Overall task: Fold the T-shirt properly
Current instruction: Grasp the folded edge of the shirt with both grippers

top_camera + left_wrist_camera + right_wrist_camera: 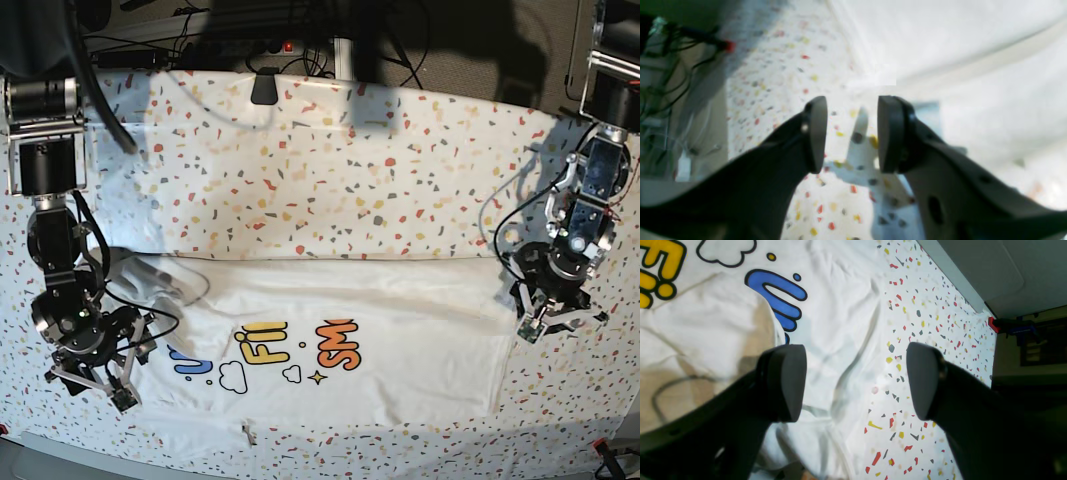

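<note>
With both pairs of jaws standing apart and nothing between them, the left claw (851, 133) hangs over speckled cover just beside a white hem, and the right claw (855, 381) hangs over the line where cloth meets cover, one pad above fabric and the other above flecks. Seen from the base view, the left claw (548, 320) sits at one end of the T-shirt (370, 330) and the right claw (95, 375) at the other, near the blue lettering. The T-shirt lies spread across the near half of the surface (350, 180), print upward, its far edge turned over into a straight band, one sleeve bunched at the right claw's end and soft ridges running through the cloth by that claw. I judge it light, limp and thin: it will sag and drag behind any single pinch, and a loose layer may slip free. Sound holds would be at the hems and corners, where seams give the pads something thicker to bite, taken at both ends together so the fold stays square.
</note>
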Tool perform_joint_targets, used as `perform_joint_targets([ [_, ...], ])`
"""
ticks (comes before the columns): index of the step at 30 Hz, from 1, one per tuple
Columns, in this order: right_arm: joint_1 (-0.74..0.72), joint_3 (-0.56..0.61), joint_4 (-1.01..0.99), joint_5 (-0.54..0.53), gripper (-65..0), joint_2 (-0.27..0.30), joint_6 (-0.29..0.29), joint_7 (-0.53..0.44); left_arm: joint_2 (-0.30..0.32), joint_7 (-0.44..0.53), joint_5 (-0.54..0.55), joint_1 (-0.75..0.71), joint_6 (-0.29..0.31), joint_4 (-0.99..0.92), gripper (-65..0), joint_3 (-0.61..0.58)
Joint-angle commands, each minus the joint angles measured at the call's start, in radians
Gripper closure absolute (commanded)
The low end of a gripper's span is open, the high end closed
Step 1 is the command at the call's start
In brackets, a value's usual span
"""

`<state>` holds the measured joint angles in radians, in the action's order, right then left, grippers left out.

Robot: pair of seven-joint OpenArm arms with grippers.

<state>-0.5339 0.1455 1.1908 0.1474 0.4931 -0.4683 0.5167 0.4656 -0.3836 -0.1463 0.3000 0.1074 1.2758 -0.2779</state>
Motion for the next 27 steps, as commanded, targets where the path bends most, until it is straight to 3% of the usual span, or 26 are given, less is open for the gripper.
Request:
perform_joint_targets([
  [1, -0.034, -0.007, 0.015, 0.001, -46.0, 0.014, 0.019, -0.019, 0.014, 0.008, -0.001, 0.035, -0.024, 0.012, -24.3, 0.008],
  [4, -0.034, -0.007, 0.015, -0.022, -46.0, 0.014, 0.019, -0.018, 0.014, -0.014, 0.031, 0.042, -0.029, 0.012, -24.3, 0.008],
  [8, -0.034, -0.007, 0.015, -0.277, -46.0, 0.014, 0.004, 0.029, 0.014, -0.084, 0.236, 0.04, -0.029, 0.013, -24.3, 0.008],
  [9, -0.034, -0.007, 0.015, -0.347, -46.0, 0.014, -0.034, 0.06, 0.013, -0.093, 0.286, 0.04, -0.028, 0.013, -24.3, 0.008],
  [12, -0.033, -0.006, 0.015, -0.522, -46.0, 0.013, -0.225, 0.172, -0.002, -0.095, 0.339, 0.041, -0.02, 0.015, -24.3, 0.008],
  [13, -0.031, -0.006, 0.015, -0.56, -46.0, 0.014, -0.23, 0.201, -0.009, -0.095, 0.34, 0.04, -0.008, 0.015, -24.3, 0.008],
  [16, -0.029, -0.008, -0.018, -0.578, -46.0, 0.014, -0.23, 0.208, -0.034, -0.095, 0.339, 0.041, 0.013, 0.015, -24.3, 0.008],
  [21, -0.032, -0.008, -0.189, -0.577, -46.0, 0.013, -0.204, 0.082, -0.084, -0.095, 0.338, 0.04, 0.015, 0.015, -24.3, 0.008],
  [27, -0.037, -0.008, -0.362, -0.547, -46.0, 0.014, -0.205, 0.011, -0.098, -0.095, 0.338, 0.041, 0.02, 0.015, -24.3, 0.008],
])
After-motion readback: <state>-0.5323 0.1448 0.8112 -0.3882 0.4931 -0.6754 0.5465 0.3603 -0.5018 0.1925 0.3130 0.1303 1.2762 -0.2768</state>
